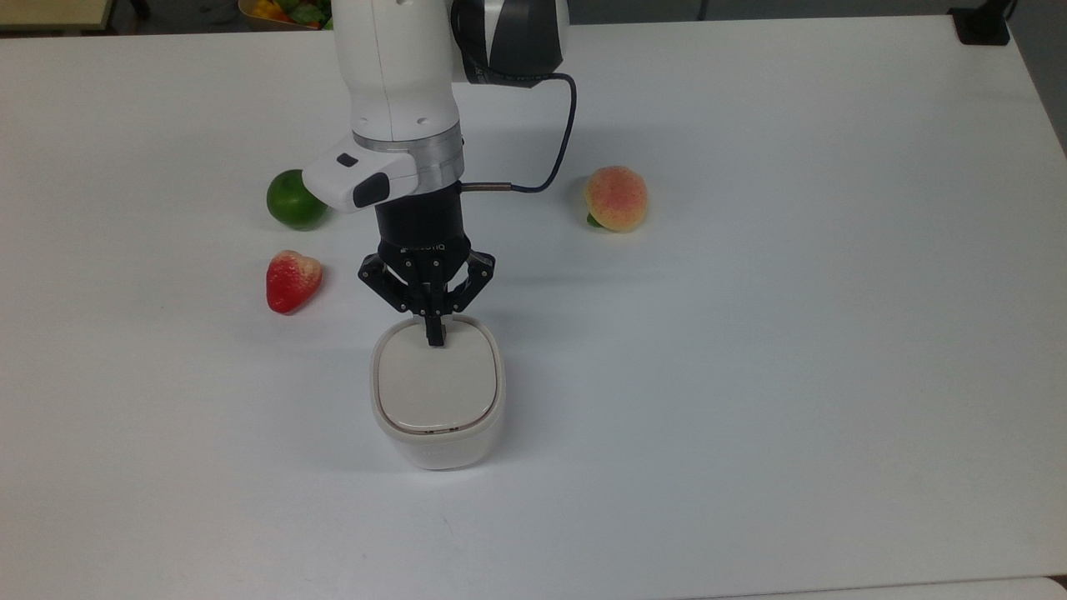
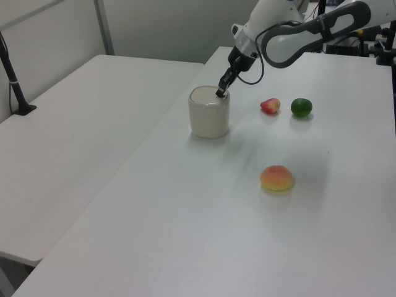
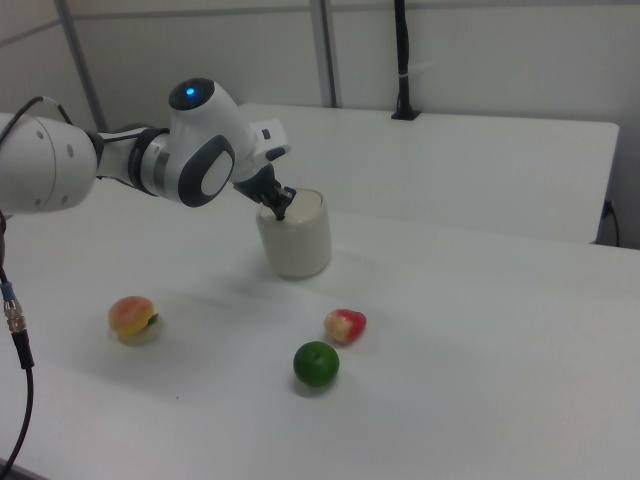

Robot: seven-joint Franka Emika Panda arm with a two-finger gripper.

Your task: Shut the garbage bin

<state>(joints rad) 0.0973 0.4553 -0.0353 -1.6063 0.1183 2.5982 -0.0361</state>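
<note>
The garbage bin (image 1: 437,414) (image 2: 208,115) (image 3: 297,240) is a small off-white rounded-square tub near the table's middle. Its beige lid (image 1: 436,385) lies flat and level inside the rim. My gripper (image 1: 434,336) (image 2: 219,93) (image 3: 279,212) points down with its black fingers shut together, and the tips rest on the lid at its edge nearest the arm. Nothing is held between the fingers.
A strawberry (image 1: 292,280) and a green lime (image 1: 295,200) lie at the top view's left of the arm. A peach (image 1: 616,198) sits at the top view's right. The white table (image 1: 792,333) spreads wide around the bin.
</note>
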